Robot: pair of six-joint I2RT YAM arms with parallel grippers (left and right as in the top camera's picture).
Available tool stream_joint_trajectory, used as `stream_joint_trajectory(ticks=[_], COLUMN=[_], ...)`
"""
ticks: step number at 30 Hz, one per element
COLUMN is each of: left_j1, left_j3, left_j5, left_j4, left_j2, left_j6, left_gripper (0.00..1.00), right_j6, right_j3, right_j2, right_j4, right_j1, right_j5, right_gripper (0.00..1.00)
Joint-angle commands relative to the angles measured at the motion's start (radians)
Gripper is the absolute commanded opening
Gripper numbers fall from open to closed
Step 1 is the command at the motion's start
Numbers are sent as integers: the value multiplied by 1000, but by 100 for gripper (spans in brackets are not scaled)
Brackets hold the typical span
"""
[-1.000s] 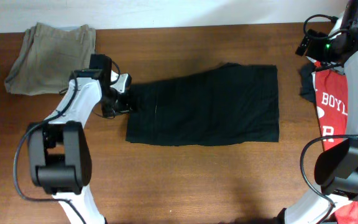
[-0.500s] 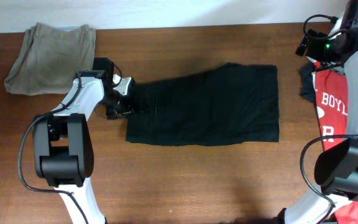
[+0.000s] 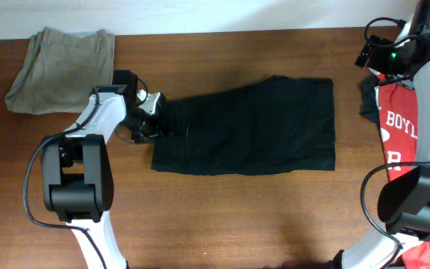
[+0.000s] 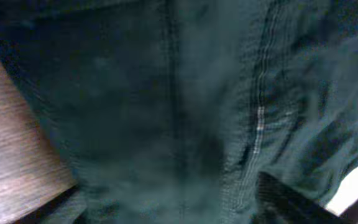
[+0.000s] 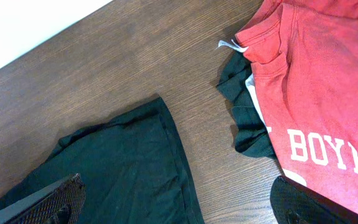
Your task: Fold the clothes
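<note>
Left hand (image 3: 151, 119) sits right at the left edge of the shorts (image 3: 252, 127). A second ago it was a bit more to the left. Now it has slid a little closer in on the cloth, and its arm has tucked in nearer. The shorts have hardly moved. I think the hand is getting set to grab this edge, and no fold is made yet. Its own camera sees mostly dark cloth, very close, so I cannot tell if it is pinching the shorts.

Right hand (image 5: 179, 202) is up by the far right corner of the desk (image 3: 222, 217). It is spread wide with nothing in it, and it has not moved.

The shorts lie flat in the middle of the desk.

Now the count:
- One pair of black shorts.
- One pair of tan trousers (image 3: 62, 67), bunched at the far left corner.
- One red shirt (image 3: 398, 123) with white letters, at the right edge.
- One more dark cloth (image 5: 247, 124), peeking out from under the shirt.
- Two arms and two hands.
</note>
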Motion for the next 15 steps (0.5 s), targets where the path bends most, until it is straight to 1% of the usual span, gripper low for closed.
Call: stream_joint_trajectory(ticks=[1, 2, 4, 6, 8, 9, 15], left_j1=[-13, -13, -13, -11, -3, 4, 78], left_j3=[-38, -38, -38, -38, -37, -37, -33], left_j5=[-37, -53, -62, -80, -146, -164, -176], left_j4=[3, 3, 3, 5, 5, 5, 3], left_j2=[65, 65, 65, 65, 65, 65, 65], left_j6=[-1, -7, -6, -15, -56, -63, -39], left_gripper=[61, 52, 41, 22, 5, 1, 1], right_j6=[7, 7, 7, 7, 7, 7, 7], right_j3=[6, 6, 6, 6, 6, 6, 6], right_j2=[-8, -8, -8, -8, -8, -8, -8], right_j4=[0, 0, 0, 0, 0, 0, 0], right_j1=[-4, -4, -4, -4, -4, -4, -4], right_j5=[8, 8, 8, 8, 8, 8, 8], right_gripper=[99, 99, 99, 99, 99, 99, 99])
